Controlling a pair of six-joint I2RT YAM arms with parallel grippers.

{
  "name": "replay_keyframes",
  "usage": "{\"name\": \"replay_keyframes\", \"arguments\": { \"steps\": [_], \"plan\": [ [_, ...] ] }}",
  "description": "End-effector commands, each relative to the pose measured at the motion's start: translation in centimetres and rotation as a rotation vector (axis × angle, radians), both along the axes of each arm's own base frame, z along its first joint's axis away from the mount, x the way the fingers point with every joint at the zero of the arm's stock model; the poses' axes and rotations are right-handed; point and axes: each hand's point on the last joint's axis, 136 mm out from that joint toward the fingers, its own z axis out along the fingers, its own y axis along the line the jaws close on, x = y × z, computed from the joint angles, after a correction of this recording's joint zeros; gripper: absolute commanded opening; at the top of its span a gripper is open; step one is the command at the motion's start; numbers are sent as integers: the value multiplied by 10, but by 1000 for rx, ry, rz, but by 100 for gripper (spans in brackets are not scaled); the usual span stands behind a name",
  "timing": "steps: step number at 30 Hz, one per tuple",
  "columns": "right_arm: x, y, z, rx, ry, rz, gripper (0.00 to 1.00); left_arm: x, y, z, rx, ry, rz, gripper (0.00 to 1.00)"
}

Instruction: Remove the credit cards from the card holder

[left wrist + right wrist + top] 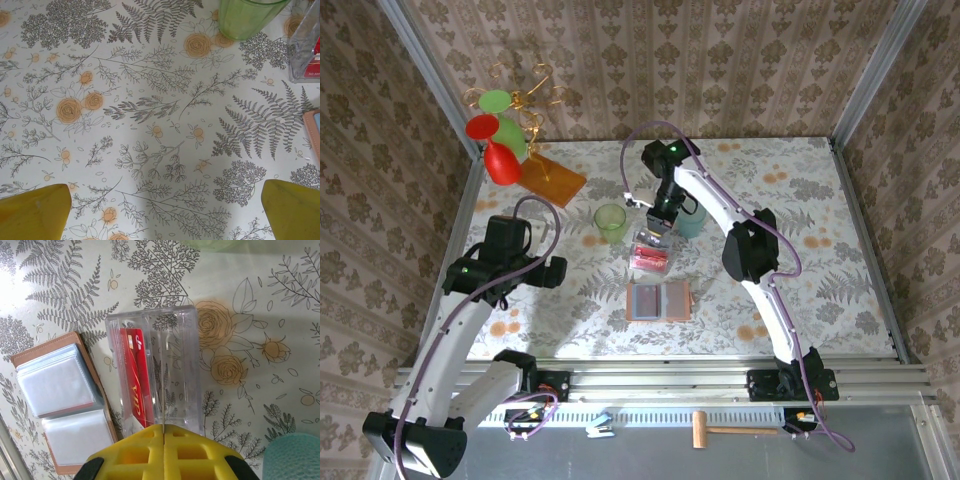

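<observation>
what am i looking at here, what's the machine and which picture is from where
These are two robot arms bolted at the near edge of a flowered table. The wide picture looks down from above and behind them; the other two come from a camera on each wrist, so the yellow shapes are that arm's fingers. On the table: an open card holder, a clear tray with a red card in it, a green cup and a teal cup. The left fingers stand open, holding nothing. The right fingers are shut above the tray; whether they pinch a thin card I cannot tell.
</observation>
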Motion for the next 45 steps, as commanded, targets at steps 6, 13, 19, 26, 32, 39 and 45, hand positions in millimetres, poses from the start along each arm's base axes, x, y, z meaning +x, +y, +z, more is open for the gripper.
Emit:
{"name": "replay_keyframes", "arguments": {
  "steps": [6,13,19,26,32,39,45],
  "plan": [
    [-13,8,-23,-17,81,27,0,-2,1,-1,8,-3,4,99],
    [-11,7,-25,-23,76,33,17,-1,2,-3,11,3,5,99],
    [-6,7,4,-1,8,7,29,-1,2,-3,10,4,7,99],
    [8,-5,41,-26,-136,-87,32,-1,1,-3,7,3,4,99],
    [7,-19,47,-63,-206,-229,31,6,-10,1,-72,-32,-1,96],
    [-20,-16,44,53,-233,-511,30,21,-53,6,-348,-75,-14,89],
    [-47,-27,21,132,-195,-824,30,34,-93,-13,-521,-37,-40,84]
  ]
}}
